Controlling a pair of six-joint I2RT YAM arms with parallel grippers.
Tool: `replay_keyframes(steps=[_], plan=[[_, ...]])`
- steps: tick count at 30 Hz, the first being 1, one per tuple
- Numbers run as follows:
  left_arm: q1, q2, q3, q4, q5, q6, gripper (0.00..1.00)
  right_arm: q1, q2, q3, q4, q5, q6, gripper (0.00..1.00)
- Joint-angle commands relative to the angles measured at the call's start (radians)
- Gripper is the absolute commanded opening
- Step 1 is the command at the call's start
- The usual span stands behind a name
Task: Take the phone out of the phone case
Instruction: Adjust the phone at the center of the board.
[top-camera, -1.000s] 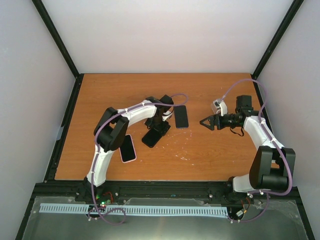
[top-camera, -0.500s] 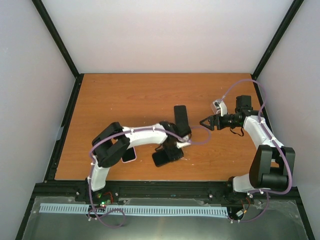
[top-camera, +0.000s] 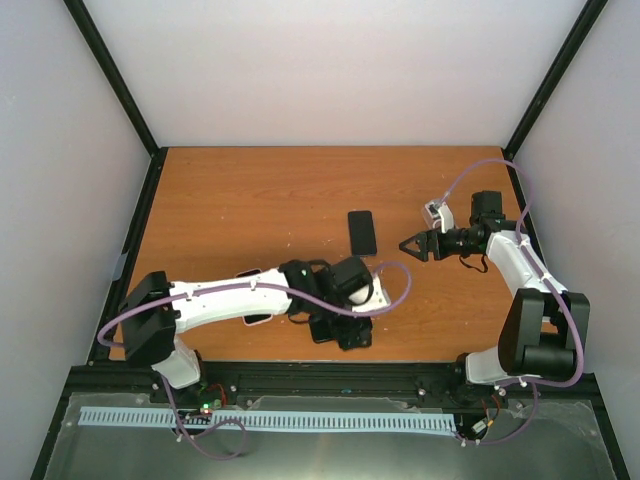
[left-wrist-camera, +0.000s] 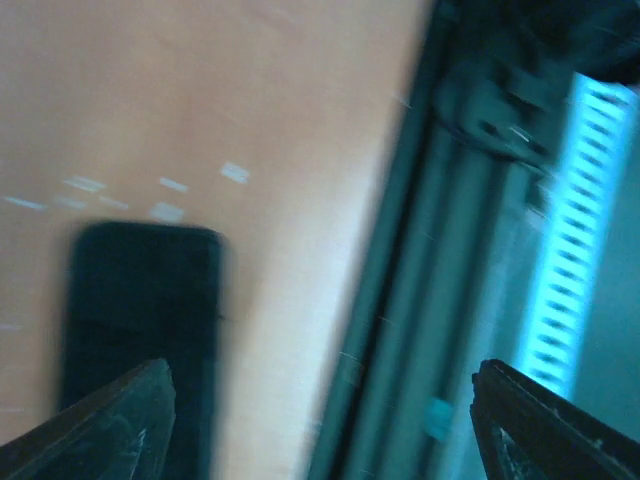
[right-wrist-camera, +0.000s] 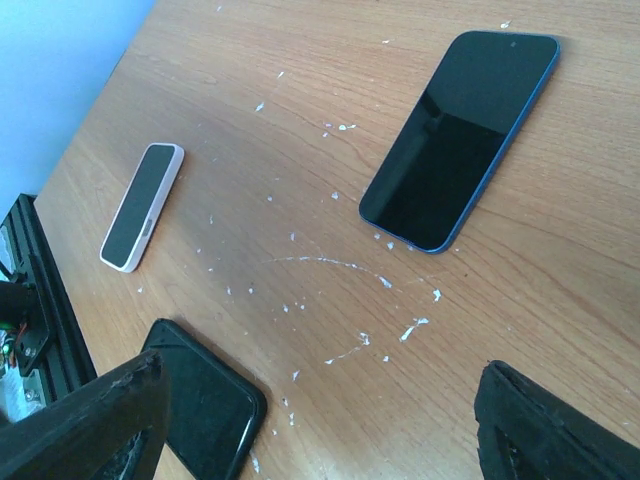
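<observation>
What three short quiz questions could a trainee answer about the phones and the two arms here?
1. True or false: the right arm's jaws hold the blue phone.
2. Which lies nearest the left arm's jaws? A: blue phone. B: black case. C: white-cased phone.
3. Fill the gap: both arms' jaws stand ___.
Key: 1 false; 2 B; 3 open.

Table (right-wrist-camera: 300, 120): wood-grain top, matt, scuffed with white flecks.
Blue-rimmed phone (right-wrist-camera: 460, 135): glossy black glass face, mirror-smooth; rim smooth.
Pale-cased phone (right-wrist-camera: 142, 205): pale shell, matt plastic look; dark glossy face.
Black case (right-wrist-camera: 203, 412): smooth, dull sheen, near table edge.
Frame rail (top-camera: 300, 378): black metal, matt.
</observation>
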Motion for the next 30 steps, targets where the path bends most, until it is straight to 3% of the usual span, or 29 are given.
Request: replay_keyframes(steps=[1, 6, 14, 22, 25, 30], plan=[[-0.038, -0.009, -0.133, 0.019, 0.322, -0.053, 0.79, -0.001, 0.004, 0.030, -0.005, -0.024, -0.016, 0.82], [-0.036, 0.067, -0.195, 0.042, 0.336, -0.107, 0.67, -0.003, 0.007, 0.030, -0.011, -0.020, -0.019, 0.82], [-0.009, 0.183, -0.214, 0.031, 0.129, -0.170, 0.82, -0.004, -0.003, 0.025, -0.013, -0.017, -0.022, 0.82], [0.141, 0.159, -0.228, 0.002, -0.127, -0.211, 0.90, -0.009, -0.009, 0.025, -0.014, -0.013, -0.022, 0.82], [0.194, 0.188, -0.183, 0.027, -0.197, -0.209, 0.93, -0.012, -0.008, 0.024, -0.014, -0.013, -0.024, 0.82], [0.280, 0.329, 0.007, 0.104, -0.179, -0.217, 0.95, -0.014, -0.004, 0.029, -0.018, -0.013, -0.025, 0.82]])
